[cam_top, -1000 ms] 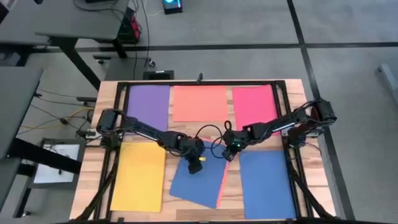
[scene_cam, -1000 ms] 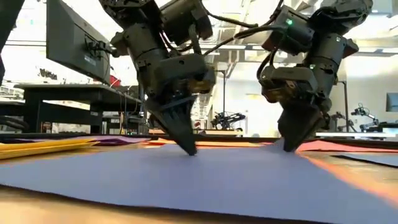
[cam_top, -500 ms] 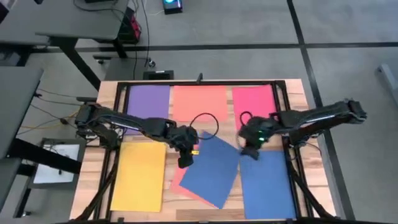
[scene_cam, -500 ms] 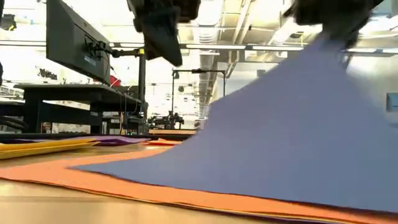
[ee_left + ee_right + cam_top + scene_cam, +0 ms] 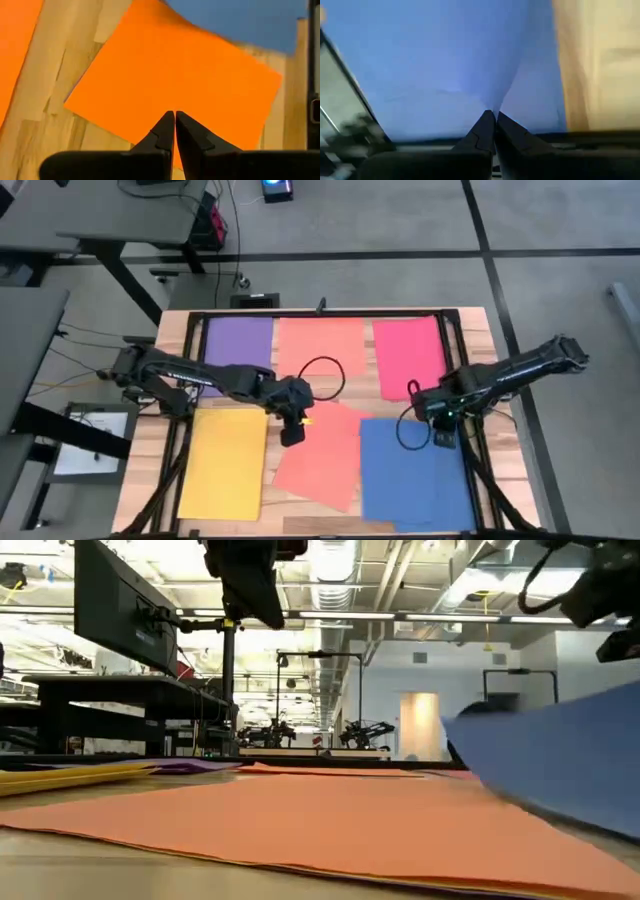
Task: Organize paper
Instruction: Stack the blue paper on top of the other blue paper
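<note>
Blue sheet thin, plain, pinched in right pincer; left pincer closed above tilted salmon-orange sheet.

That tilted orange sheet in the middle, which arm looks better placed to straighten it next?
Probably the left. The left end effector hangs shut and empty right over the tilted orange sheet. The right end effector is pinching the blue sheet at the table's right side, so it is busy.

- Even, bright overhead lighting; ceiling strip lights glare in the low view.
- Shadows on the table are soft and faint.
- The blue sheet is motion-blurred in the low and right wrist views.
</note>
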